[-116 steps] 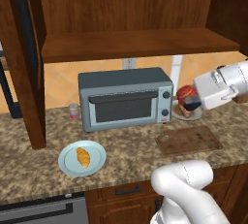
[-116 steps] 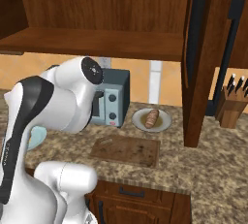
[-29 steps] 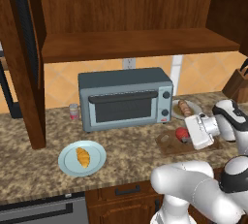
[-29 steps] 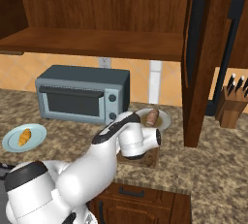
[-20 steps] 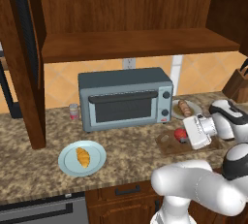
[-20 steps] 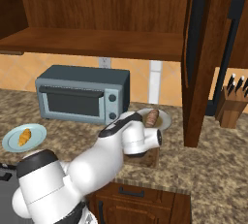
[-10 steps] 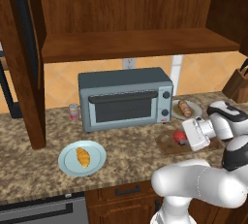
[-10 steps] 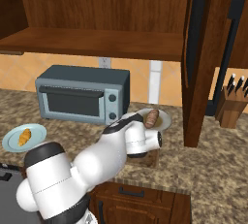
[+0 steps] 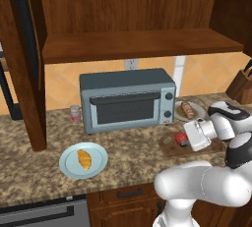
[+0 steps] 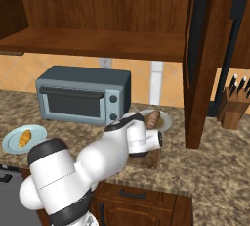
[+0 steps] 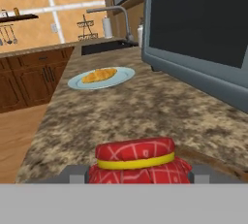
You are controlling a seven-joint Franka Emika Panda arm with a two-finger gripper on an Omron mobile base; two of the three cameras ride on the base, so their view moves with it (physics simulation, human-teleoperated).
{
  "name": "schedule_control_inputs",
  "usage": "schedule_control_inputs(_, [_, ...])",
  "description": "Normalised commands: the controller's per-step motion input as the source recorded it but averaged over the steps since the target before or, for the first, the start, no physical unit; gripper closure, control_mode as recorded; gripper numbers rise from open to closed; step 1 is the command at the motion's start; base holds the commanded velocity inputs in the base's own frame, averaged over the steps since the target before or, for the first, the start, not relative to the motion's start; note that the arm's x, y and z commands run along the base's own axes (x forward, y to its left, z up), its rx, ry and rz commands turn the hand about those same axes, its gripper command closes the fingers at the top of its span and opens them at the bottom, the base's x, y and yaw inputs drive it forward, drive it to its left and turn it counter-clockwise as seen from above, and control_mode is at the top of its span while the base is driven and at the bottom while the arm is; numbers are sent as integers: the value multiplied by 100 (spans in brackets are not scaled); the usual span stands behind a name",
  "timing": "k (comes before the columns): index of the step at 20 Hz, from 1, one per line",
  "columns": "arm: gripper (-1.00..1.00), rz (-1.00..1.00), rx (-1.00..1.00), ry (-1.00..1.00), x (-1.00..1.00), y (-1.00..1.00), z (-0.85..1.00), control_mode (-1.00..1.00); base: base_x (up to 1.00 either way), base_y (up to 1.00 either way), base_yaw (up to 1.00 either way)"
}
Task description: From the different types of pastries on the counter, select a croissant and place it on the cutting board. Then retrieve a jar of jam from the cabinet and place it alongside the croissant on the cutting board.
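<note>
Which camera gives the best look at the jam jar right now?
The hand view: the jam jar sits close up between the gripper fingers, showing its red patterned lid and yellow band. In the left base view the jar is a small red spot over the cutting board. The right base view hides it behind the arm.

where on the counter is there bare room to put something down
Bare granite lies between the blue plate holding the croissant and the cutting board, in front of the toaster oven. It is crowded at the board: the pincer holds the jam jar there, with the pastry plate just behind.
</note>
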Motion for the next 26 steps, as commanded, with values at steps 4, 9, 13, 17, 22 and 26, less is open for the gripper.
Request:
schedule_control_inputs(4, [100, -2, 1, 5, 0, 4, -1, -100, 0, 0, 0])
schedule_control_inputs(9, [100, 0, 0, 0, 0, 0, -17, -100, 0, 0, 0])
schedule_control_inputs(13, [100, 0, 0, 0, 1, 0, -24, -100, 0, 0, 0])
schedule_control_inputs(17, [100, 0, 1, 0, 26, -1, -14, -100, 0, 0, 0])
schedule_control_inputs(22, [100, 2, 2, 0, 20, -6, -5, -100, 0, 0, 0])
schedule_control_inputs(26, [100, 5, 0, 0, 1, -6, -33, -100, 0, 0, 0])
